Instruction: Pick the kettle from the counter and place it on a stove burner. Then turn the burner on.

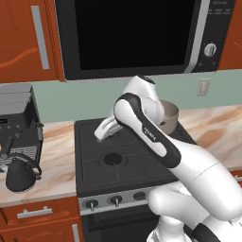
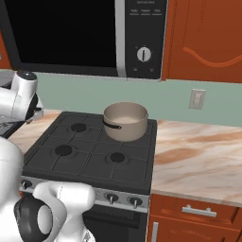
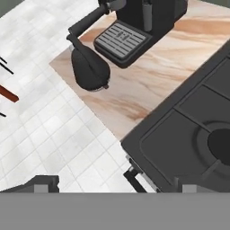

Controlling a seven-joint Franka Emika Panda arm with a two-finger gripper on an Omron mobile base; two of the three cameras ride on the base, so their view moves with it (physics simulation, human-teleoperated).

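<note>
The small dark grey cone-shaped kettle (image 3: 90,67) with its thin black loop handle stands on the beige-pink marble-look counter (image 3: 148,76), just beside the drip tray of a black coffee machine (image 3: 134,22), well ahead of the hand and untouched. The two-finger gripper (image 3: 114,186) has its dark fingertips (image 3: 42,184) spread wide apart, holding nothing, above the front corner of the black gas stove (image 3: 188,134) and the white tiled floor (image 3: 49,130).

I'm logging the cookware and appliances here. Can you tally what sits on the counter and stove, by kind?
Kettle: 1
Saucepan: 1
Coffee machine: 1
Total: 3
</note>
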